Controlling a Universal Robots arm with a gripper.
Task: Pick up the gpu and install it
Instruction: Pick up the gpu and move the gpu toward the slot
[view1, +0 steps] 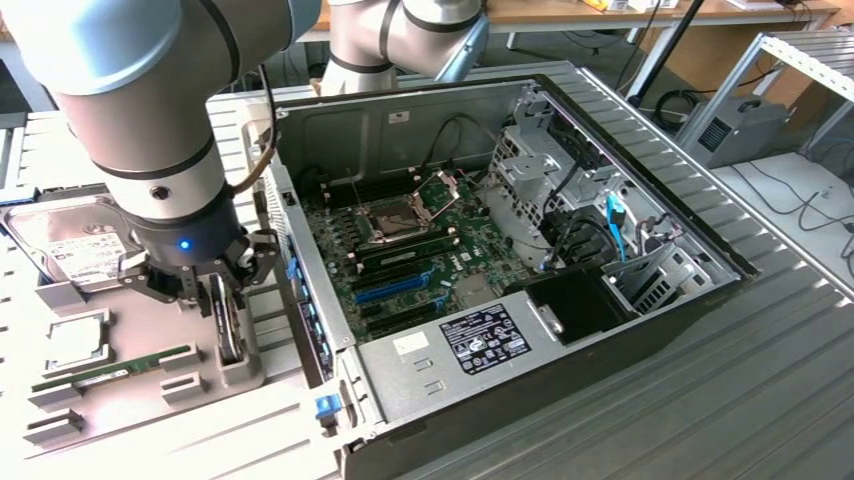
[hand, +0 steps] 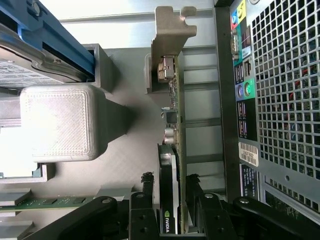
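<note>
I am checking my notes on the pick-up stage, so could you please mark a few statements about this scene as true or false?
1. The gpu stands on edge in a grey holder beside the computer case. True.
2. The gripper is inside the computer case. False: it is closed on the gpu, outside the case.
3. The hard drive is mounted in the case. False: it lies outside, at the exterior view's left.
4. The memory stick lies outside the case. True.

Logo on gpu (hand: 169, 221) shroud, looks like Nvidia mark. Black label on PSU (view1: 483, 340), white label on hdd (view1: 70, 255), barcode sticker on case (hand: 248, 154) rear: txt illegible.
</note>
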